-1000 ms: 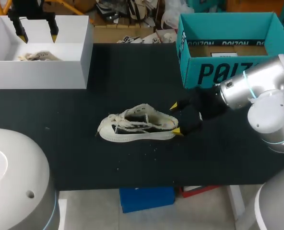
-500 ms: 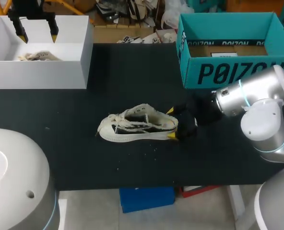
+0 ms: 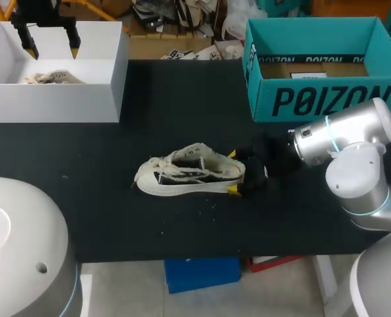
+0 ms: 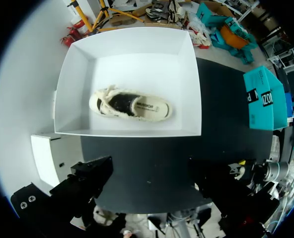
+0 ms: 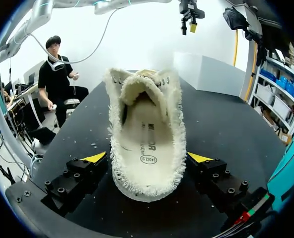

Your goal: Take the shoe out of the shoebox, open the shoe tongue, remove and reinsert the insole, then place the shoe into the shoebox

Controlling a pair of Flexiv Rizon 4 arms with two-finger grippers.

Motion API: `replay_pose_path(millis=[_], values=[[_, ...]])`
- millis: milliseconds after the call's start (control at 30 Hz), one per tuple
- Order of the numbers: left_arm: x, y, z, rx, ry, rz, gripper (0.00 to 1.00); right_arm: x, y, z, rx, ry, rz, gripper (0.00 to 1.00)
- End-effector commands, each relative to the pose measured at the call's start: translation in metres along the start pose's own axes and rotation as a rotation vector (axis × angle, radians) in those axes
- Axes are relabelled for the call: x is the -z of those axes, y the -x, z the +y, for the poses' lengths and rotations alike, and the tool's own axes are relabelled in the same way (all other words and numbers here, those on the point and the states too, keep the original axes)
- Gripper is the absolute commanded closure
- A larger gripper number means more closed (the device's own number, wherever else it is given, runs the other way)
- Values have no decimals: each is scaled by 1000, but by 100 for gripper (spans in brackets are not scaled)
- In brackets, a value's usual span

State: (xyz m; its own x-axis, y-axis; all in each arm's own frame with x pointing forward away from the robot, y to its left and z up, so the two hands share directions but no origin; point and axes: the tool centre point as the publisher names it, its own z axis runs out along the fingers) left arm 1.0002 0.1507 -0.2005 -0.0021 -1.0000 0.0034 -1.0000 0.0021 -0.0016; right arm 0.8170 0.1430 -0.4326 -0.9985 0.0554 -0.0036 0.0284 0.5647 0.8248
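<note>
- The right claw [image 3: 234, 173] sits low over the black table [image 3: 182, 105]. Its fingers are spread wide, with one yellow tip on either side of the heel of the shoe [image 3: 185, 173]. The jaws are not clamped, and I cannot tell whether either tip grazes the frayed edge.
- The shoe stands on its sole, with its heel between the fingers and its toe pointing straight ahead of the claw, away from the right arm.
- In the right wrist view the mouth of the shoe opens toward the claw, and the pale insole [image 5: 147, 134] lies flat inside (there is print on it).
- Loose laces [image 3: 157, 165] trail at the toe, the end of the shoe farthest from the claw.
- The teal box [image 3: 314, 99] stands on the table well behind the right claw and off to one side, apart from the shoe.
- The left claw [image 3: 50, 46] hangs above the white box [image 3: 57, 99], far ahead of the right claw and well apart from it. Its two fingers are wide apart and hold nothing.
- Under the left claw, inside the white box, a second shoe [image 4: 131, 104] lies on the box floor, touching neither finger.
</note>
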Motion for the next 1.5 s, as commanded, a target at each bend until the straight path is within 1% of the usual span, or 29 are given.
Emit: replay_pose_path(millis=[33,67,133,167,333,400,467,567,700,800,967,1033,1500], values=[[1,0,0,1,2,-2,0,-7,4,-2,3,4,10,0],[1,0,0,1,2,-2,0,-8,4,-2,4,5,13,0],[1,0,0,1,2,-2,0,-12,3,-4,8,10,34,60],[1,0,0,1,2,-2,0,-14,2,-6,10,14,43,99],[1,0,0,1,2,-2,0,-14,2,-6,10,14,43,100],[9,-6,2,-13,-30,-27,0,-14,2,-6,10,14,43,100],[18,-14,4,21,-46,-63,0,-14,2,-6,10,14,43,100],[32,-28,13,43,-73,-73,0,-14,2,-6,10,14,43,100],[43,-53,30,58,-106,-93,0,-14,2,-6,10,14,43,100],[45,-73,47,48,-121,-99,0,-14,2,-6,10,14,43,100],[39,-106,82,21,-110,-65,0,-14,2,-6,10,14,43,100],[36,-118,97,4,-82,-34,0,-14,2,-6,10,14,43,100],[36,-118,97,4,-82,-34,0,-14,2,-6,10,14,43,100]])
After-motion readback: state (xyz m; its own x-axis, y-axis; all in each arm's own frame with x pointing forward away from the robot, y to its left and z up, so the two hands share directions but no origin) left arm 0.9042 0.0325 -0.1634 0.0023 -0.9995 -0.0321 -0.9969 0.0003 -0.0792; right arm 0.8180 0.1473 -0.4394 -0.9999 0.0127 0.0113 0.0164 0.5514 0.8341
